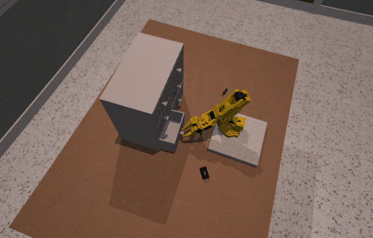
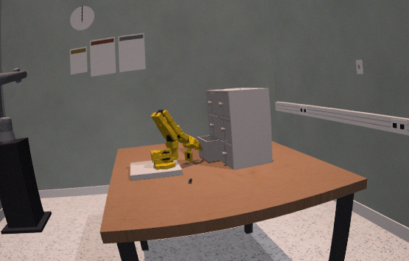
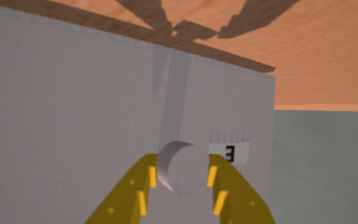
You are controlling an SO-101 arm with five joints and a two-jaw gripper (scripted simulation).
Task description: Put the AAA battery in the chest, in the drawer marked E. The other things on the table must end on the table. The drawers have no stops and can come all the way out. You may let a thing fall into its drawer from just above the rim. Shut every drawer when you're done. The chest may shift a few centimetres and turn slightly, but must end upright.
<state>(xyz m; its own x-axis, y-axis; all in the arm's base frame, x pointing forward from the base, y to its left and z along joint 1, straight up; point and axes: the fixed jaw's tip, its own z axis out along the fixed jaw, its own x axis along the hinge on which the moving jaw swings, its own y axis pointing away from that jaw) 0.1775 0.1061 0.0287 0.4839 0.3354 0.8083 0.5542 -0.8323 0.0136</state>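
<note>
The grey chest (image 1: pixel 143 70) (image 2: pixel 249 125) stands upright on the table. Its bottom drawer (image 1: pixel 171 130) (image 2: pixel 208 147) is pulled partly out and looks empty. In the wrist view the drawer's front carries the label E (image 3: pixel 228 152). My gripper (image 1: pixel 183 134) (image 2: pixel 198 147) (image 3: pixel 182 175) is shut on this drawer's round knob (image 3: pixel 177 165), with one finger on each side. The AAA battery (image 1: pixel 224 92), a thin dark cylinder, lies on the table behind the arm, well away from the gripper. It is visible in the exterior view.
A small black block (image 1: pixel 204 173) lies on the table in front of the arm's base slab (image 1: pixel 251 141) (image 2: pixel 149 171). The chest's other drawers are shut. A grey robot on a black pedestal (image 2: pixel 13 184) stands off the table.
</note>
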